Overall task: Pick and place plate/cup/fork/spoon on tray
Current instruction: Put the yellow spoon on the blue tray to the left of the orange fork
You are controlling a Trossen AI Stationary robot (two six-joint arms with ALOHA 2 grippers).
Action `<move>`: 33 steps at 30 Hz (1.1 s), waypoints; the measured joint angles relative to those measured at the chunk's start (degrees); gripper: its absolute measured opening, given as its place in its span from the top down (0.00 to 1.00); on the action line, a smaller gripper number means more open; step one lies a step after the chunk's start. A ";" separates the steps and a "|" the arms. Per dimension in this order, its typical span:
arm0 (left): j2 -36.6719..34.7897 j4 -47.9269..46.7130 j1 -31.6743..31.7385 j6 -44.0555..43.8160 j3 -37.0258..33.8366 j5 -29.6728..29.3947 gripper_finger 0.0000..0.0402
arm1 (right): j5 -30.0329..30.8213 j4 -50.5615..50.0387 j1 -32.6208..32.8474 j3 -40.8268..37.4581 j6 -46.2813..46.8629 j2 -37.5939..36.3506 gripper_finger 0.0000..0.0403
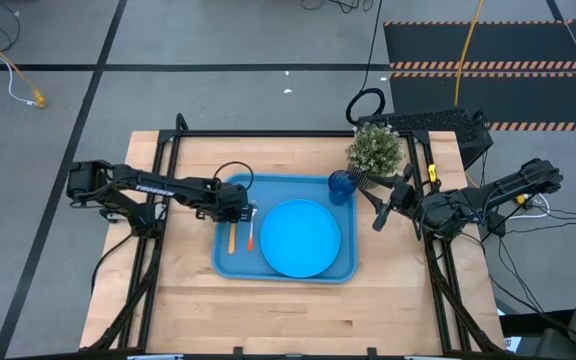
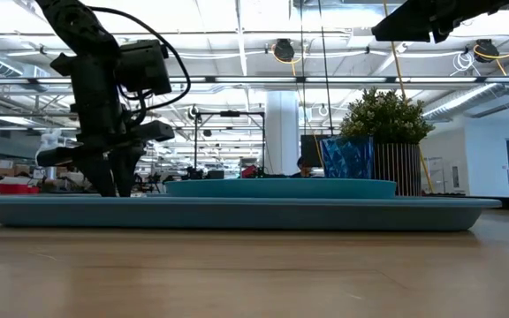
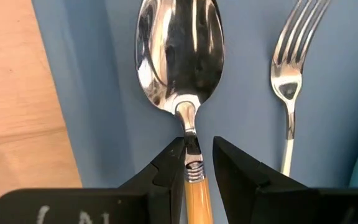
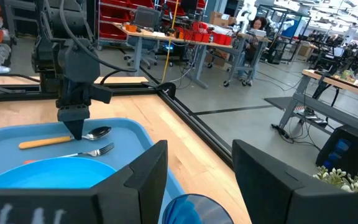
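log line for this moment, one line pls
left gripper: astride spoon neck on tray | fork: beside spoon | plate, cup: on tray | right gripper: open, waiting beside tray
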 joint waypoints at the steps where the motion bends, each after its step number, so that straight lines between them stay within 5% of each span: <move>1: 0.00 0.11 -0.24 0.00 0.00 -0.01 0.79 | 0.00 0.00 0.00 0.00 0.00 0.00 0.57; 17: -0.04 -0.08 -0.59 3.07 2.65 1.99 0.79 | 0.00 0.00 0.00 0.00 0.01 0.00 0.57; 33: -0.07 -7.27 -2.20 3.71 6.67 -2.96 0.79 | 0.00 -0.02 0.00 0.00 0.20 0.00 0.57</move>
